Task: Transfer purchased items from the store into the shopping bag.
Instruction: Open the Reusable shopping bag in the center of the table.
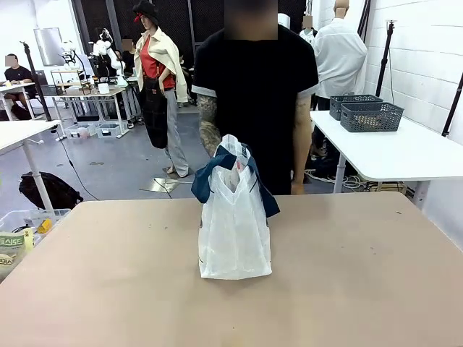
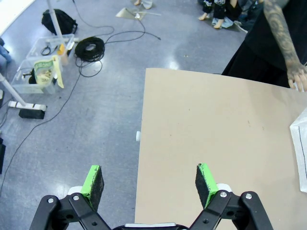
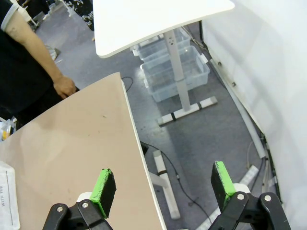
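Note:
The shopping bag (image 1: 235, 231), translucent white with dark navy handles, stands upright in the middle of the tan table (image 1: 108, 289). A person stands right behind it, one hand (image 1: 297, 189) at the table's far edge. What the bag holds is hidden, and the purchased items are out of view. My left gripper (image 2: 149, 179) hangs open over the table's left edge, with the bag's corner (image 2: 301, 143) far off to its right. My right gripper (image 3: 163, 184) hangs open over the table's right edge, nothing between its fingers, and the bag (image 3: 7, 191) lies at the left border.
Two dark grey lattice baskets (image 1: 369, 114) sit on a white side table (image 1: 405, 155) at the back right; I cannot tell whether either is the store. Clear bins (image 1: 29, 220) and cables lie on the floor to the left. More clear bins (image 3: 175, 64) stand under the side table.

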{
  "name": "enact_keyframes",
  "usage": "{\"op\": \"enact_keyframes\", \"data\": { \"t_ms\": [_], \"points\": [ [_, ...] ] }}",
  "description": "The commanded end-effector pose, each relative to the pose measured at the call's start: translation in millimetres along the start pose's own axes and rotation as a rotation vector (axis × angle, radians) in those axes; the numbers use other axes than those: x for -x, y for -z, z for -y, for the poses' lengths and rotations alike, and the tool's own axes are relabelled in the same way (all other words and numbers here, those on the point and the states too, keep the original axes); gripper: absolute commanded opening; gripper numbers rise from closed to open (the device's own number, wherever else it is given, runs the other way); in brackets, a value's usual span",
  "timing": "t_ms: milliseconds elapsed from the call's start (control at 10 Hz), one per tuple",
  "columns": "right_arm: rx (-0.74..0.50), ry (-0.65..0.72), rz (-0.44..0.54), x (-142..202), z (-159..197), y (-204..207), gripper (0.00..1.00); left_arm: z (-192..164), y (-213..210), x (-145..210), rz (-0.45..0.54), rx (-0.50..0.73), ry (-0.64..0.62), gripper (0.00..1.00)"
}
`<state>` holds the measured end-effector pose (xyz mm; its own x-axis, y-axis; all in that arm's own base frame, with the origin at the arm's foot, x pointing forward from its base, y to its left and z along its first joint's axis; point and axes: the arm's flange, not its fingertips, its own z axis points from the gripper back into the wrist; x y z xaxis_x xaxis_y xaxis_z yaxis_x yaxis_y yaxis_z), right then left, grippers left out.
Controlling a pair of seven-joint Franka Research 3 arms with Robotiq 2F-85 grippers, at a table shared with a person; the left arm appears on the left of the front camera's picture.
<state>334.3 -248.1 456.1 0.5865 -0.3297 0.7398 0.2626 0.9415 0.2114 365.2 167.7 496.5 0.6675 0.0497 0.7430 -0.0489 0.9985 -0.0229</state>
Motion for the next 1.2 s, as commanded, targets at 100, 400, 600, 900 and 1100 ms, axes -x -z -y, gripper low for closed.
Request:
{"op": "enact_keyframes", "data": {
  "t_ms": [100, 400, 600, 900, 1100],
  "points": [
    [0.003, 0.015, -0.011, -0.1, -2.2, -0.4, 1.00, 0.4, 0.3, 0.6, -0.007, 0.001, -0.021, 1.00],
    [0.003, 0.015, -0.011, -0.1, -2.2, -0.4, 1.00, 0.4, 0.3, 0.6, -0.007, 0.001, -0.021, 1.00],
    [0.003, 0.015, -0.011, -0.1, -2.2, -0.4, 1.00, 0.4, 0.3, 0.6, -0.007, 0.001, -0.021, 1.00],
    [0.003, 0.015, -0.011, -0.1, -2.2, -0.4, 1.00, 0.4, 0.3, 0.6, -0.007, 0.001, -0.021, 1.00],
    [0.000, 0.000, 0.000, 0.0, 0.0, 0.0, 1.00, -0.1, 0.0, 0.0, 0.000, 0.000, 0.000, 1.00]
  ]
}}
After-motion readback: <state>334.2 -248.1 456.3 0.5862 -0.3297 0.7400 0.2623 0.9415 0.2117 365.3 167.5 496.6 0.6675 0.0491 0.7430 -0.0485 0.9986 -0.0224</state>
